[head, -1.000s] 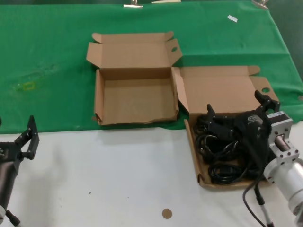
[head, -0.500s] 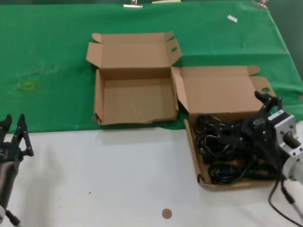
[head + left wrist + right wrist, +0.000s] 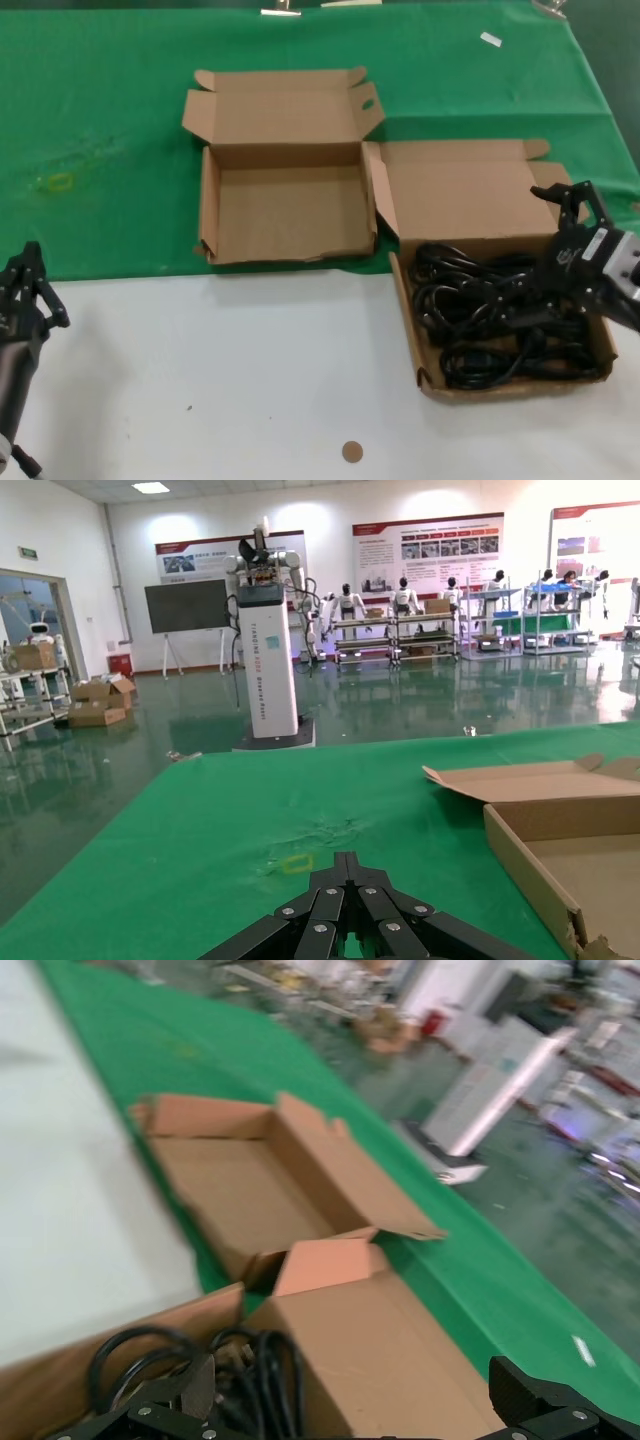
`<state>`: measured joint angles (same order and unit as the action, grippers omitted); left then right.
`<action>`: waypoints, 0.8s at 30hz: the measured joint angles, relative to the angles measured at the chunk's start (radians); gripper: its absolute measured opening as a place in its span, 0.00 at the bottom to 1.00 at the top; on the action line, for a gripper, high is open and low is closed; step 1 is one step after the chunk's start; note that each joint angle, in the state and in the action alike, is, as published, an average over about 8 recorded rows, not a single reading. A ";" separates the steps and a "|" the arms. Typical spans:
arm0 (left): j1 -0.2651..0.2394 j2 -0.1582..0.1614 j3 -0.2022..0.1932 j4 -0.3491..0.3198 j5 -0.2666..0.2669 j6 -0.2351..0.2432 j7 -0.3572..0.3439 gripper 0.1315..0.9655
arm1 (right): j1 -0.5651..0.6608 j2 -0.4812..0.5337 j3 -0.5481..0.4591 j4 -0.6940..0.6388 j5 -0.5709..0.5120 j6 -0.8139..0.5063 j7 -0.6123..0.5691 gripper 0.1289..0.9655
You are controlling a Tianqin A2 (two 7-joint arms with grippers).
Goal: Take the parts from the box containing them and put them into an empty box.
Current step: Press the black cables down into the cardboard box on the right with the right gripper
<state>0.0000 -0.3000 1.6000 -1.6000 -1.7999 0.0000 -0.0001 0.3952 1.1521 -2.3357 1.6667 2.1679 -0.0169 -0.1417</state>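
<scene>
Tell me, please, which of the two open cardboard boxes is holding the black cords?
The brown cardboard box on the robot's right, at the right pincer, holds the coiled black cords; the brown cardboard box beside it is bare inside.

A white table (image 3: pixel 250 380) with a green cloth (image 3: pixel 100 120) holds two brown boxes (image 3: pixel 285 205) (image 3: pixel 500 370) and a small round disc (image 3: pixel 352 452).

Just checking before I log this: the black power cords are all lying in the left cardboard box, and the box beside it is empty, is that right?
Not quite. The head view shows the black power cords lying in the right cardboard box, under the right gripper. The left box beside it is the empty one.
</scene>
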 joint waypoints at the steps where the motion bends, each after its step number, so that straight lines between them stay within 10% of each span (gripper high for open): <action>1: 0.000 0.000 0.000 0.000 0.000 0.000 0.000 0.05 | 0.013 0.013 -0.003 -0.003 -0.024 -0.032 0.015 1.00; 24: 0.000 0.000 0.000 0.000 0.000 0.000 0.000 0.01 | 0.174 -0.037 0.197 -0.198 -0.450 -0.746 0.050 1.00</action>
<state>0.0000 -0.3000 1.6000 -1.6000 -1.7999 0.0000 -0.0001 0.5689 1.1150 -2.1387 1.4683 1.7184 -0.7631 -0.0913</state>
